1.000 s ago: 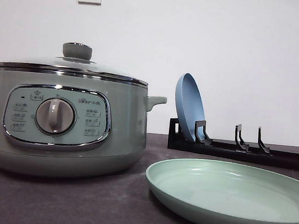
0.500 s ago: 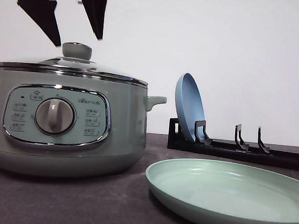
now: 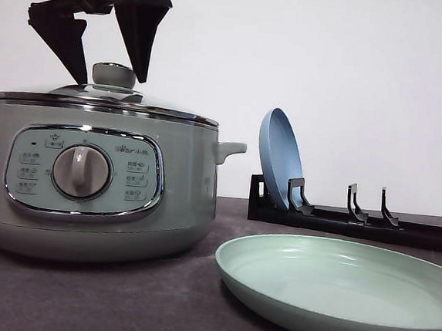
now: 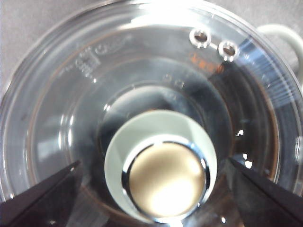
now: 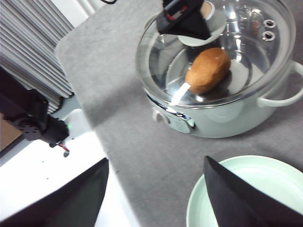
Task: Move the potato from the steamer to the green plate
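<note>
The left hand (image 3: 109, 74) hangs directly over the steamer (image 3: 96, 178), its two dark fingers (image 3: 140, 31) spread wide and holding nothing. Between their tips sits the knob (image 3: 113, 75) of the glass lid (image 4: 142, 85); one finger is on each side of the knob, and whether they touch it I cannot tell. In the left wrist view the knob (image 4: 165, 179) lies straight below the hand, midway between the two fingertips (image 4: 42, 194).

Beneath the hand, under the closed lid, the potato (image 5: 207, 70) lies inside the steamer (image 5: 222, 104), a little off from the knob and toward the side handle (image 5: 284, 90).

Farther out from the left hand, past the steamer's handle (image 3: 230, 148), the green plate (image 3: 342, 288) rests flat and bare on the grey worktop (image 3: 117, 296), near the steamer but apart from it.

The right hand (image 5: 158, 198) hovers high above the worktop (image 5: 123, 123), its fingers (image 5: 80, 198) wide apart and gripping nothing, with the rim of the green plate (image 5: 203, 198) below it.

Beyond the plate, a blue plate (image 3: 278, 159) stands on edge in a black rack (image 3: 355, 220) by the wall.
</note>
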Robot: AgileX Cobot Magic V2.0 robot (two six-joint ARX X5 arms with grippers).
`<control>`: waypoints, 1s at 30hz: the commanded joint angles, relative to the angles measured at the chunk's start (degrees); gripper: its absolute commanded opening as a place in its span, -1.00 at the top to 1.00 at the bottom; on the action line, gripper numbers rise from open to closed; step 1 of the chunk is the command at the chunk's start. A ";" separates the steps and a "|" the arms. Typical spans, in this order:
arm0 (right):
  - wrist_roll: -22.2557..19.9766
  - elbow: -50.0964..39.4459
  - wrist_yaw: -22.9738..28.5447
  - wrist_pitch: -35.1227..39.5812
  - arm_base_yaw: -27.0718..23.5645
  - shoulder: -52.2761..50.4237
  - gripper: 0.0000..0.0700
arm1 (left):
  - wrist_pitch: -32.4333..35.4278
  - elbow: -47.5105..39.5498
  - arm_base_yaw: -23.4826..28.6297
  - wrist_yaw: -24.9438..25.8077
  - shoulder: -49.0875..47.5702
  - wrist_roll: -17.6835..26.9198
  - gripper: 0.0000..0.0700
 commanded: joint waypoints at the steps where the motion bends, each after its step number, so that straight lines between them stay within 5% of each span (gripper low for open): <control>1: -0.70 0.94 0.27 0.22 0.37 0.79 -0.14 | 0.12 1.62 -0.35 -0.21 1.30 0.74 -0.67; 12: -0.70 0.94 0.30 0.17 0.37 0.79 -0.14 | 0.16 1.62 -0.35 -0.20 2.47 0.70 -0.40; 16: -0.72 0.94 0.33 0.17 0.37 0.79 -0.14 | 0.61 1.62 -0.35 -0.20 2.43 0.64 -0.11; 21: -0.75 0.94 0.33 0.17 0.37 0.79 -0.14 | 0.42 1.75 -0.35 -0.22 1.86 0.66 -0.05; 30: -0.88 0.94 0.33 0.17 0.37 0.79 -0.14 | -1.64 1.95 -0.35 -0.22 1.29 0.02 0.38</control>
